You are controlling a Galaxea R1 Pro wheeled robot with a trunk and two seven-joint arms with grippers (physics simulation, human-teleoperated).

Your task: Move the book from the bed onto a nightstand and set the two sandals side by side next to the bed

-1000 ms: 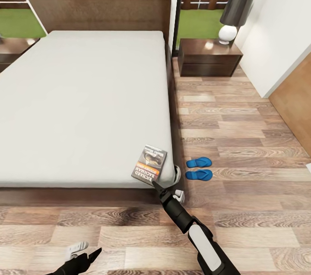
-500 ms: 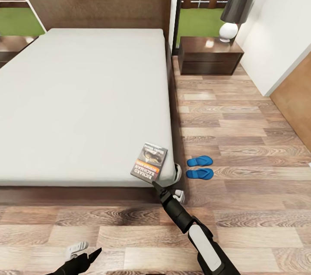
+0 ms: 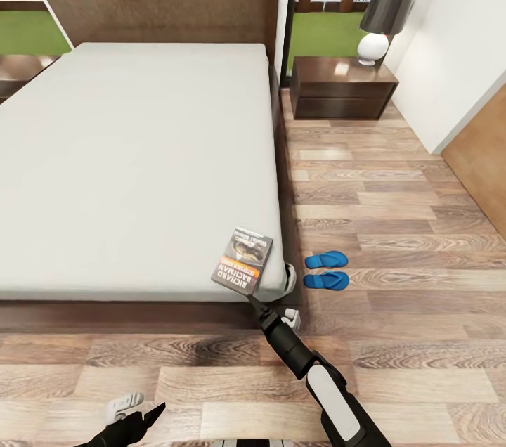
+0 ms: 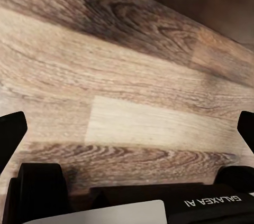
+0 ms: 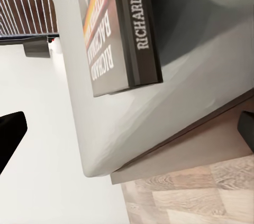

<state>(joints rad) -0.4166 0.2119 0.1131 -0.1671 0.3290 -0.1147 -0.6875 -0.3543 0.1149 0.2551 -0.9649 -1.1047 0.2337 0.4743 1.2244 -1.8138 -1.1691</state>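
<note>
The book (image 3: 242,261) lies on the pale mattress of the bed (image 3: 140,166), at its near right corner; its dark spine with white lettering fills the upper part of the right wrist view (image 5: 116,28). My right gripper (image 3: 289,298) is open, low beside that corner, just short of the book and not touching it. The two blue sandals (image 3: 326,259) (image 3: 326,280) lie side by side on the floor right of the bed. A nightstand (image 3: 343,87) stands at the far right of the headboard. My left gripper (image 3: 126,408) hangs open over bare floor (image 4: 127,92).
A lamp (image 3: 386,11) with a dark shade stands on the right nightstand. A second dark cabinet top (image 3: 21,69) shows at the bed's far left. A white wall (image 3: 450,60) and a brown panel (image 3: 485,159) bound the wooden floor (image 3: 379,187) on the right.
The whole head view has shifted slightly, so the camera moved. The book and the sandals keep their places relative to one another; both arms moved slightly with the camera.
</note>
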